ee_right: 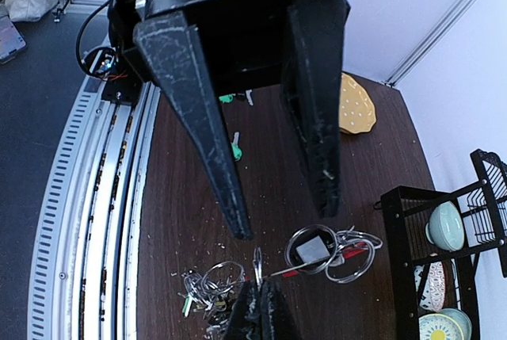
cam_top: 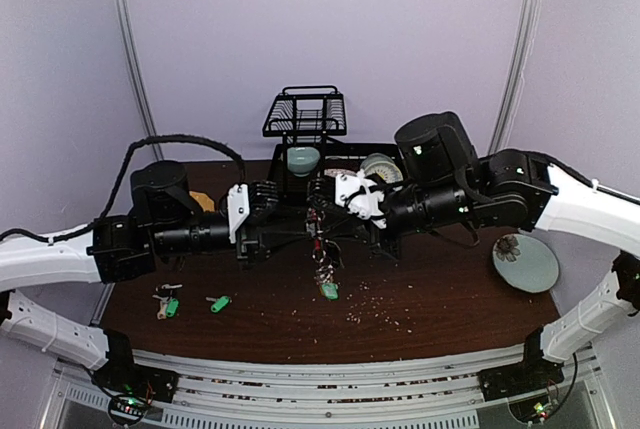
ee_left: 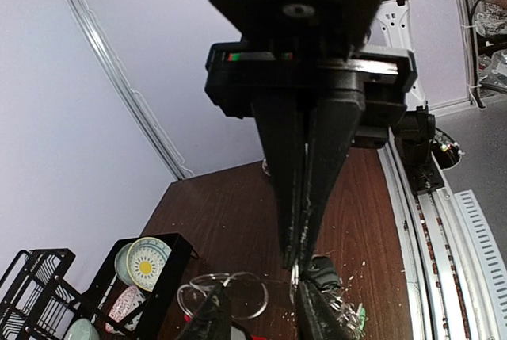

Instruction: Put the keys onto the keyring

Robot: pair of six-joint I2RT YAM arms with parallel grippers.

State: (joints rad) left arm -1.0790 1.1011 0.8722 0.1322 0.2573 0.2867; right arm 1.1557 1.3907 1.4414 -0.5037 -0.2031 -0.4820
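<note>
Two green-tagged keys (cam_top: 170, 305) (cam_top: 220, 303) on the table (cam_top: 440, 311), left of one keyring (cam_top: 321, 249)

Back of the table (cam_top: 450, 324), a black wire dish rack (cam_top: 305, 114) stood holding a pale green bowl (cam_top: 303, 159) and a sun-patterned plate (cam_top: 381, 167). A teal plate (cam_top: 525, 262) sat far right, a yellow object (cam_top: 203, 201) left, crumbs (cam_top: 372, 301) scattered up front.

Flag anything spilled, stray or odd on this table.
Pale crumbs are scattered over the dark table near the front, mostly right of the keyring at centre. Two green-tagged keys lie apart at the left, away from it. One plate lies flat on the table, outside the dish rack.
</note>
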